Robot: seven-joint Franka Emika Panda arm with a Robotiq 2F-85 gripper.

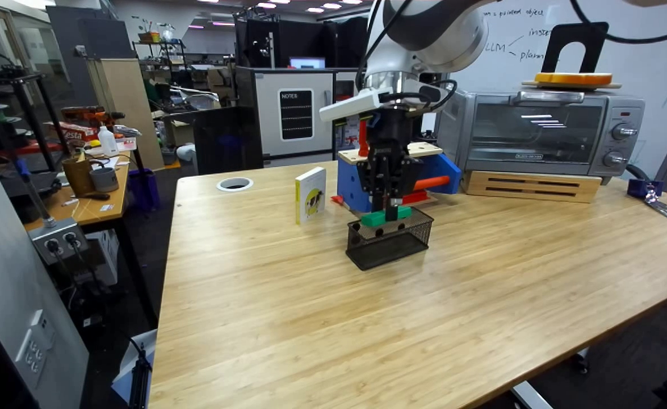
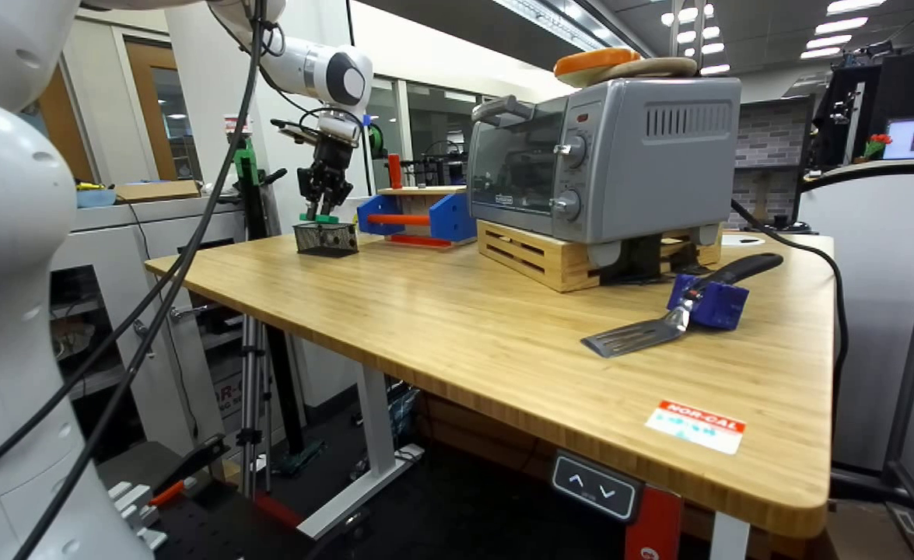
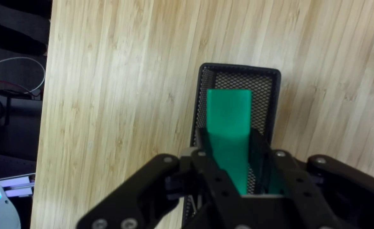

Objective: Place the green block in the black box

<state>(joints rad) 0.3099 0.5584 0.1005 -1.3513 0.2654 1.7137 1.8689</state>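
Green block (image 1: 374, 219) clasped above the black box (image 3: 241, 67), with a snagged side wall the likeliest trouble

A robot's dark pincer (image 3: 229, 135) grips the slim, bright green block by its long sides, its fingers parted only by the block's own width. In both exterior views the block looks roughly level, at or just above the rim of the low mesh box, which stands on a pale wooden table (image 1: 265, 307). Whether block and rim touch, I cannot tell. Lengthwise, both ends appear to fall within the box.

Sideways, the fit looks tighter. In the wrist view the block runs nearer the left-hand wall than the right-hand one, and very slightly askew to it. If it is lowered off-centre like this, the block or the finger on that side could catch the rim and tip or drag the box, which looks light. Spreading the fingers too wide between the walls could shove it too. A release from this height might let the block bounce or settle crooked. A pushed box might also knock the blue structure (image 2: 414, 220) with its red and orange bars, standing near it.
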